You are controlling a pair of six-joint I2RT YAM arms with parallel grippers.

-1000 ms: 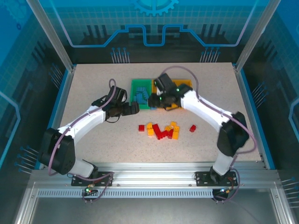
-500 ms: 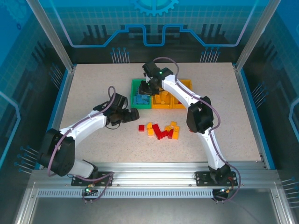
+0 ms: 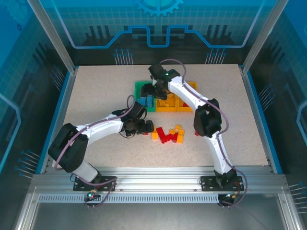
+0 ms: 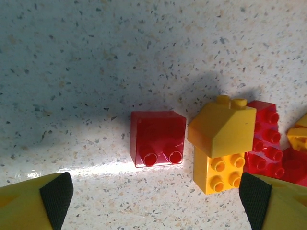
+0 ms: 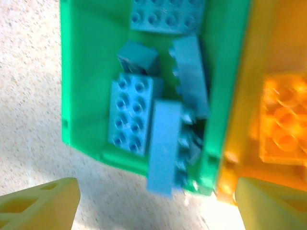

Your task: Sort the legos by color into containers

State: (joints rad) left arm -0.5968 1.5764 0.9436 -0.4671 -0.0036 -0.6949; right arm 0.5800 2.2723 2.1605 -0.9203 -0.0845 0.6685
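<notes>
The left gripper [image 4: 156, 194] was seen low over the table [image 4: 96, 57] with its fingers spread wide and nothing between them. A single red brick [image 4: 157, 138] lay just ahead of the gap, centred between the pads. A yellow stack [image 4: 221, 143] stood just beside it toward the right-hand finger, with more red bricks [image 4: 266, 139] beyond that.

The right gripper [image 5: 153, 196] was likewise held apart and empty, above the near wall of the green tray [image 5: 81, 96]. Directly ahead of its fingers, blue bricks [image 5: 129, 115] were gathered inside that tray. One long blue brick [image 5: 165, 148] was blurred and lay across the near wall, so whether it rested fully inside could not be told. The adjoining orange-yellow tray [image 5: 249, 57] lay ahead of the right-hand finger, with an orange brick [image 5: 283, 124] in it.

In the overhead view, the loose pile [image 3: 168, 133] in front of the left gripper was made up of red and yellow-orange pieces. A lone red brick [image 3: 197, 132] lay on the pile's far side from that gripper. The blue sorting was therefore judged done or nearly so. Most of the red and yellow-orange pieces were judged left to be moved, perhaps half the work. The brick centred before the left fingers was judged the likeliest next pick.
</notes>
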